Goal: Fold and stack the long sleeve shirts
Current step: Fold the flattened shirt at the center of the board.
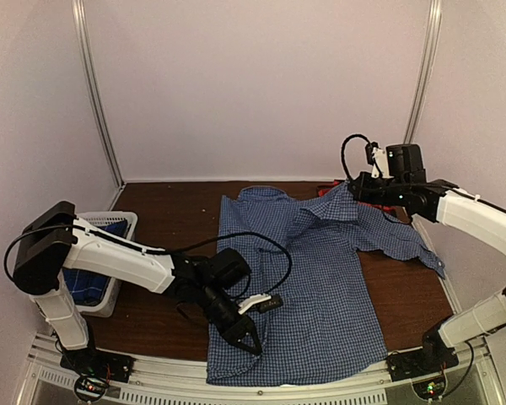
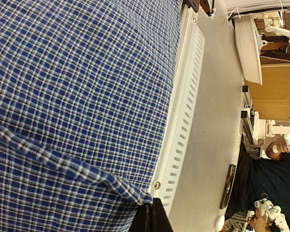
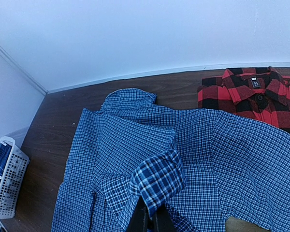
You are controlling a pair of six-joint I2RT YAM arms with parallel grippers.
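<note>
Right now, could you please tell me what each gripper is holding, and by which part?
Both hold the blue gingham shirt: the left gripper pinches its bottom hem, the right gripper a raised fold near one shoulder, apparently.

Pale walls (image 1: 261, 84) and metal corner posts (image 1: 97, 93) enclose a dark wooden table (image 1: 169, 215).

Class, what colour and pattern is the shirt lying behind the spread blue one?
The shirt is red-and-black plaid; the right wrist view shows it best.

Lab; white booth walls (image 1: 261, 84); slotted rail (image 2: 183, 121)
</note>
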